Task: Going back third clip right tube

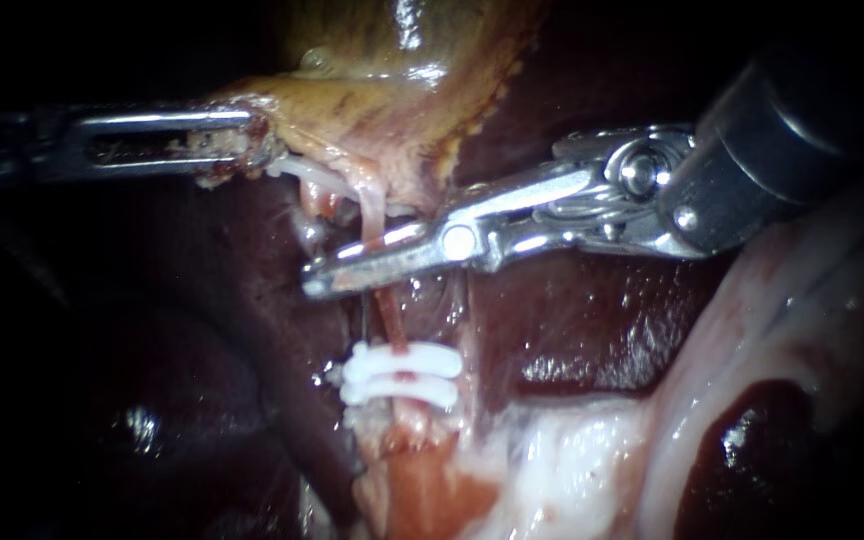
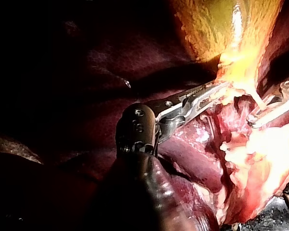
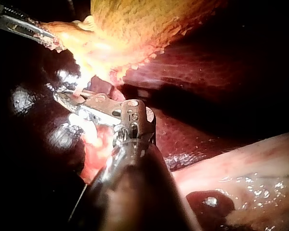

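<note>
My right instrument (image 1: pixel 372 262) comes in from the upper right and lies across a thin reddish tube (image 1: pixel 390 322). Its jaws stand close together on the tube. Lower on the same tube sit two white clips (image 1: pixel 402 377), one just above the other. My left instrument (image 1: pixel 237 148) is shut on the yellowish lower edge of the gallbladder (image 1: pixel 382 100) and holds it taut toward the left. The right wrist view shows the right jaws (image 3: pixel 70 98) under the gallbladder edge.
Dark red liver (image 1: pixel 572 320) lies behind and on both sides of the tube. Pale, wet fatty tissue (image 1: pixel 752 330) runs along the lower right. A whitish strand (image 1: pixel 307 172) stretches from the left jaws toward the tube.
</note>
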`<state>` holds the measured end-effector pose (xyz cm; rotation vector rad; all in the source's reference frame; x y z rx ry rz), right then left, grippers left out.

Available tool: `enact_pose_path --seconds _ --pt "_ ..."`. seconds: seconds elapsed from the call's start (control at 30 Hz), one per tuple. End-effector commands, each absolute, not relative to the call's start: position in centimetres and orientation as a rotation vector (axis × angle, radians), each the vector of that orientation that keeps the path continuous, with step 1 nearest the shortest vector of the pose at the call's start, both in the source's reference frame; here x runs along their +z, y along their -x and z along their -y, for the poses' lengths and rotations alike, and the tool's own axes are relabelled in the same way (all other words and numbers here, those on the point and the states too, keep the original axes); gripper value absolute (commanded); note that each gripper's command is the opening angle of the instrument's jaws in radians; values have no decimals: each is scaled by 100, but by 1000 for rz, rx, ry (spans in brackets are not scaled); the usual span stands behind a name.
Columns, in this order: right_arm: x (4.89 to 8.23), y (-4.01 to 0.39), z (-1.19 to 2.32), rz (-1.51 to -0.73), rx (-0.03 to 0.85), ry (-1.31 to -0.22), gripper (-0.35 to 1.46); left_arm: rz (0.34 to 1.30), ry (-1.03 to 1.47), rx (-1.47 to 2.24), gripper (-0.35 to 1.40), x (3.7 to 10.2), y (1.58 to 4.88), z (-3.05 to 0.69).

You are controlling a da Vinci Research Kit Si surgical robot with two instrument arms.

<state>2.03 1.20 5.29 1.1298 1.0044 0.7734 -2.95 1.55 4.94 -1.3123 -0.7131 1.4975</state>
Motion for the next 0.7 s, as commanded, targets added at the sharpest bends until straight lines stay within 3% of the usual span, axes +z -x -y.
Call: enact_pose_path --seconds 0.03,0.07,0.2,0.3,0.47,0.7 --pt "529 -204 -121 -1003 774 -1127 -35 713 1313 1498 -35 493 295 -154" --pt "529 -204 -121 -1005 774 -1128 -35 713 1313 1498 -35 493 295 -154" --pt "528 -206 -119 -1034 752 -1117 22 716 1310 1493 -35 493 295 -154" --pt "529 -213 -120 -1080 726 -1100 42 720 1309 1486 -35 493 294 -154" --pt "534 -222 -117 -1130 677 -1052 48 720 1309 1486 -35 493 294 -154" --pt "553 -225 -112 -1214 606 -865 50 719 1312 1484 -35 492 294 -154"
